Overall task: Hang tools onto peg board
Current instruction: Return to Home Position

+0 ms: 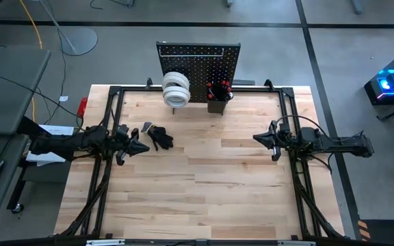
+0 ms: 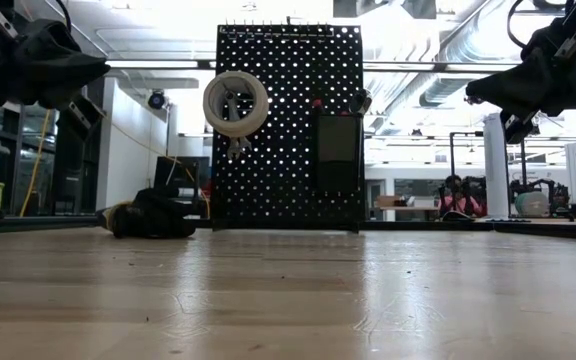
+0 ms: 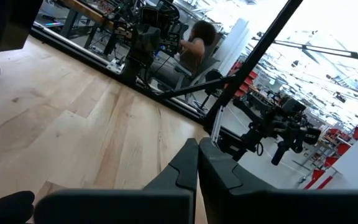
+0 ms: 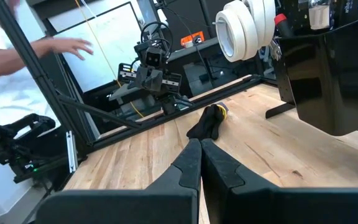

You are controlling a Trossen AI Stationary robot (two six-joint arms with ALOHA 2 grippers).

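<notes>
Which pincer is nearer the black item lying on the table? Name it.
The left pincer: its tip hovers close to the black item, while the right pincer hangs far across the table.

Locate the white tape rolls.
In the high view, the white tape rolls hang on the left half of the peg board, beside the black bin.

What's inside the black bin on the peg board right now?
Tool handles, some red and some dark, stick out of the open top of the black bin on the peg board. Its walls hide the shafts and anything lying lower, so no count is possible.
</notes>
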